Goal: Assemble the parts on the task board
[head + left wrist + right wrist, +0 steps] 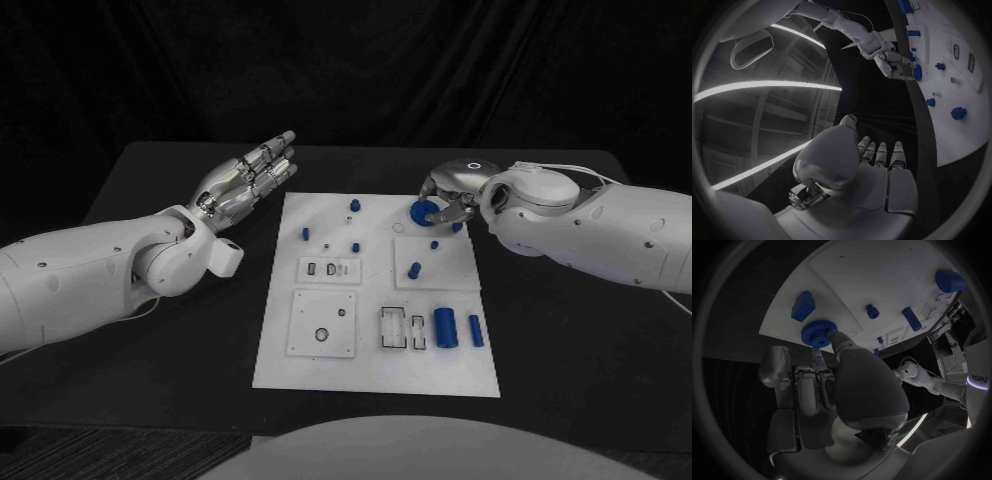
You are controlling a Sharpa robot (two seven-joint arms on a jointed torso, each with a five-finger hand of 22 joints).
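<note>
The white task board (372, 372) lies in the middle of the black table. My right hand (450, 196) hovers over the board's far right corner and pinches a blue gear (424, 212). The right wrist view shows that gear (819, 333) between the thumb and fingers, close above the board (854, 275), beside a blue block (803, 306). My left hand (254, 174) is held off the board's far left corner, fingers straight and empty. In the left wrist view my left hand (876, 165) points past the board's edge (957, 145) towards the right hand (893, 61).
Small blue pegs (306, 232) (414, 269) stand on the far half of the board. A thick blue cylinder (446, 326) and a slimmer one (476, 331) lie near the right edge, beside narrow slots (394, 327). A square inset (325, 323) sits at the near left.
</note>
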